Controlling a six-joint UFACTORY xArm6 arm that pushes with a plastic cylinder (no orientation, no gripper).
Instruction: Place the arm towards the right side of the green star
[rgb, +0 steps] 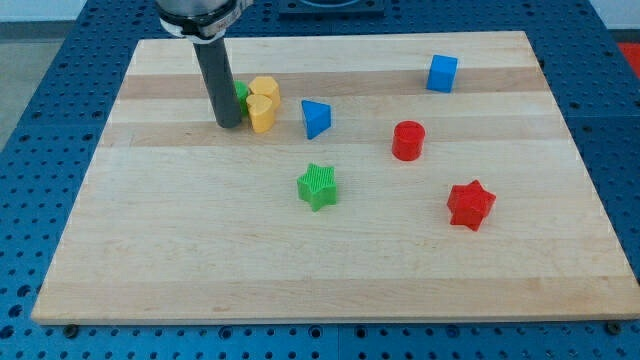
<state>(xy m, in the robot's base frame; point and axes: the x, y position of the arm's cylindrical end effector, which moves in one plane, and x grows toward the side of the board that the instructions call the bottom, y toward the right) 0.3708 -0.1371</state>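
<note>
A pale wooden board (200, 250) lay on a blue perforated table (40, 90). Toward the far left of the board, a straight dark rod came down from above, and my tip (228, 124) rested on the wood; the arm carried no hand or jaws, only this rod, and it held nothing. Just behind the rod a small green block (242, 92) peeked out, its shape hidden. Touching that block's right side were two yellow blocks: a yellow hexagon (266, 88) farther back and a yellow heart (261, 114) in front of it, just right of my tip. Right of these stood a blue triangle (316, 118). The green star (318, 186) sat near the board's centre, nearer than the triangle and well apart from my tip, which was to its far left. Further right were a red cylinder (408, 140), a blue cube (442, 73) at the far edge, and a red star (471, 204).
</note>
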